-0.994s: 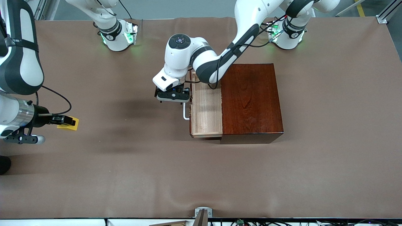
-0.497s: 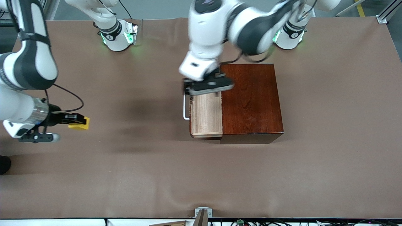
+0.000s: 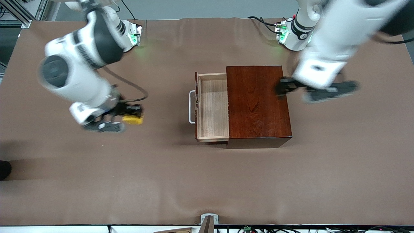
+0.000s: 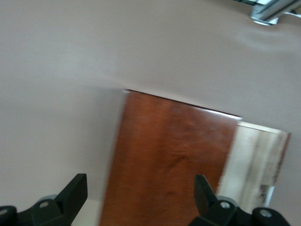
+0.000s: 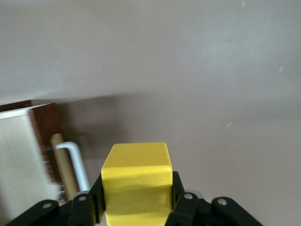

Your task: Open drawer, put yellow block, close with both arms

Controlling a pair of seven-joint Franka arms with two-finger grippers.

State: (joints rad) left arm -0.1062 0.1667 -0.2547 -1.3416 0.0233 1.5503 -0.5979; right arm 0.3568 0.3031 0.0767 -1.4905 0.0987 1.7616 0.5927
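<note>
- On the brown table cover [image 3: 207, 181], toward the left arm's end, stands the dark reddish-brown box [image 3: 257, 103], its top glossy.
- The drawer [image 3: 212, 108] is pulled out of the box toward the right arm's end; its light-wood tray lies open from above and nothing shows inside it.
- The white handle [image 3: 191, 106] sits on the drawer's front face, a U-shaped bar, with no gripper touching it.
- The right gripper [image 3: 129, 113] hangs in the air over bare table cover, between the right arm's end of the table and the drawer front, well apart from the handle.
- Its fingers are pressed against the yellow block [image 3: 132, 120], which is pinched between them and lifted off the table.
- The right wrist view confirms the grip: the yellow block [image 5: 136, 181] fills the gap between the black fingers [image 5: 181, 197], with the handle [image 5: 75, 162] and the drawer's edge showing farther off.
- The left gripper [image 3: 315, 90] is up in the air over the edge of the box at the left arm's end and the table cover just beside it.
- The left wrist view shows its fingers [image 4: 73, 193] spread wide apart with nothing between them, and the box top [image 4: 171, 165] and the open tray [image 4: 254, 157] below.
</note>
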